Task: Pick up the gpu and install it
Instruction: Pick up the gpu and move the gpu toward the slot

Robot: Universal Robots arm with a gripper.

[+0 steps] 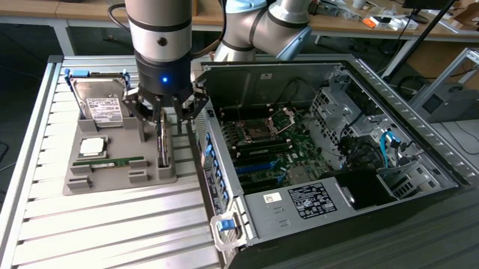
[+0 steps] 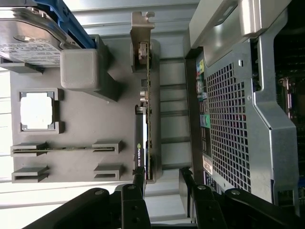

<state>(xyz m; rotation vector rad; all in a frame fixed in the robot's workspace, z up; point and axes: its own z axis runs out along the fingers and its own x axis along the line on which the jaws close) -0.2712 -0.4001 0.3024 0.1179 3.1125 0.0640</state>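
The gpu (image 1: pixel 163 147) stands on its edge in a slot of the grey holder tray (image 1: pixel 112 182), by the tray edge nearest the computer case. In the wrist view the gpu (image 2: pixel 142 143) is a thin dark card with a black cooler, its silver end bracket (image 2: pixel 142 28) at the far end. My gripper (image 1: pixel 163 120) hangs directly over the card, open. In the wrist view my gripper (image 2: pixel 162 183) has one finger (image 2: pixel 138 183) close against the card's near end and the other finger (image 2: pixel 187 180) well off to the case side. Nothing is held.
The tray also holds a silver hard drive (image 1: pixel 101 103), a CPU (image 1: pixel 93 146) and a slim green memory stick (image 1: pixel 112 162). The open computer case (image 1: pixel 359 185) lies at the exterior view's right, motherboard (image 1: pixel 262 151) exposed, its wall close beside the gpu. Everything rests on a slatted metal table (image 1: pixel 112 230).
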